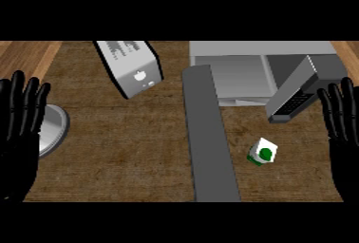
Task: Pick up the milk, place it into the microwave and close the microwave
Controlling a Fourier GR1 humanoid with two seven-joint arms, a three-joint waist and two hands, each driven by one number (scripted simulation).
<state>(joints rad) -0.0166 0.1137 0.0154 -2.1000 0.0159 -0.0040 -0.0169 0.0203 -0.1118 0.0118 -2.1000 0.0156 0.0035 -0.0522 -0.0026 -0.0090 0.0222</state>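
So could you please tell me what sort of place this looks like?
Probably a kitchen counter: an open microwave stands at the back, a milk carton sits on the wooden top, and a toaster-like appliance is nearby.

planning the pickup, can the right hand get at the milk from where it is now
Probably yes: the right hand is open at the right edge, the milk stands apart on the counter, nothing between them.

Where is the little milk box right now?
In the head view, the small white-and-green milk carton stands on the brown counter, right of the grey strip, just below the grey microwave's open door.
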